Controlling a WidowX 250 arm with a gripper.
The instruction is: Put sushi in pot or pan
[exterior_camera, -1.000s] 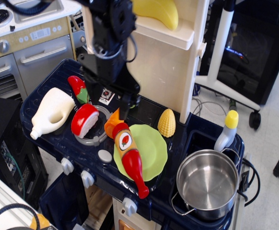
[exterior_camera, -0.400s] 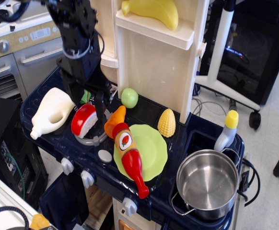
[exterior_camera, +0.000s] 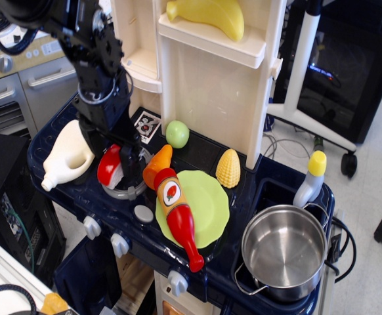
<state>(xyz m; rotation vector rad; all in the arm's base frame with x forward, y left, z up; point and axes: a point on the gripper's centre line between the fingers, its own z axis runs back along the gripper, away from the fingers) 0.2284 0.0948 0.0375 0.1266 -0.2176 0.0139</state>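
The sushi (exterior_camera: 108, 168), glossy red over a white base, stands on the grey stove burner (exterior_camera: 127, 191) at the left of the toy kitchen. My gripper (exterior_camera: 115, 161) is lowered right onto it, with one dark finger (exterior_camera: 129, 164) covering its right side and the other behind it. The jaws look open around the sushi, which still rests on the burner. The shiny steel pot (exterior_camera: 283, 249) with wire handles stands empty at the front right, far from the gripper.
A red ketchup bottle (exterior_camera: 176, 216) lies across a green plate (exterior_camera: 211, 197). An orange carrot (exterior_camera: 157, 164), green apple (exterior_camera: 176, 134), yellow corn (exterior_camera: 228, 168), white jug (exterior_camera: 69, 152) and yellow-capped bottle (exterior_camera: 311, 178) stand around. The cream shelf tower (exterior_camera: 224, 98) rises behind.
My arm has swung left and come down from above the burner onto the sushi. The apple, hidden before, now shows. The sushi has not moved.
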